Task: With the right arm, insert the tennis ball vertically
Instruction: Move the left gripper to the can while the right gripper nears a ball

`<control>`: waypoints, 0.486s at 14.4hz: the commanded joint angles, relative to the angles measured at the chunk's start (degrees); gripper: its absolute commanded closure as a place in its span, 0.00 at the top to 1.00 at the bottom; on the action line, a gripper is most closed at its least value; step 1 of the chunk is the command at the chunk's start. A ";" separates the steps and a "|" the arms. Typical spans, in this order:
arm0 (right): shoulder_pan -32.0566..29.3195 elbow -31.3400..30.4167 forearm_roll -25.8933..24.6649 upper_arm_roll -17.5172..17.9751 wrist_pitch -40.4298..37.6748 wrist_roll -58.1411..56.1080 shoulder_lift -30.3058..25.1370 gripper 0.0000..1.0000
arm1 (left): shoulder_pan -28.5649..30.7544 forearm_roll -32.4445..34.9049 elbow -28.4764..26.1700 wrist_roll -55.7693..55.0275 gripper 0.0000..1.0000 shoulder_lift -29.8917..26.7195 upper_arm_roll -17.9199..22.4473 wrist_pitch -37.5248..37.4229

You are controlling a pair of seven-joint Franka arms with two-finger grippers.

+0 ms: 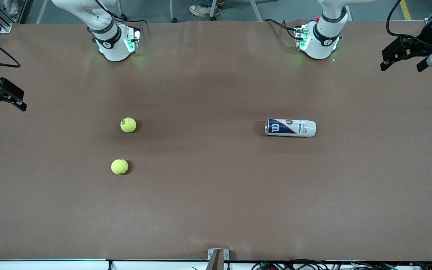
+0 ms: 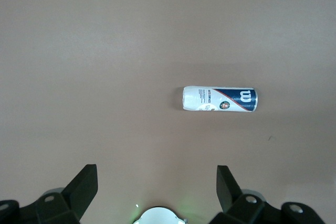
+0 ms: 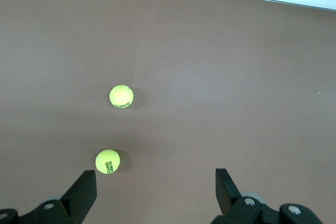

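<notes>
Robot lab — bolted arm bases [image 1: 116, 47], cables [image 1: 313, 264], brown-covered bench [image 1: 216, 195].

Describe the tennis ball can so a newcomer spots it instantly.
Start from the brown table and go toward the left arm's end. There a tennis ball can lies on its side, alone. It is a white cylinder with a dark blue band and a white W logo, unlike the two round yellow tennis balls toward the right arm's end.

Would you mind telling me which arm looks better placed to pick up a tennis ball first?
The right arm. Both tennis balls lie toward its end of the table, and its open right gripper looks down on them. The left gripper, also open, looks down on the can, lying on its side.
</notes>
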 commanded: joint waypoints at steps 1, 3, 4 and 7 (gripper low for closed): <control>-0.35 -0.44 -0.19 0.19 0.01 -0.02 -0.33 1.00 | 0.20 -1.04 0.07 -0.57 1.00 -0.70 -0.30 0.11; -0.35 -0.44 -0.28 0.10 0.19 0.07 -0.33 1.00 | 0.11 -1.22 -0.01 -1.17 1.00 -0.09 -0.30 0.11; -0.35 -0.44 -0.36 0.10 0.19 0.16 -0.42 1.00 | -0.15 -1.22 0.24 -2.14 1.00 1.66 -0.48 0.11; -0.35 -0.44 -0.63 0.10 0.10 3.75 -0.42 0.99 | -0.24 -0.43 -0.72 -12.03 1.00 4.21 -0.83 0.98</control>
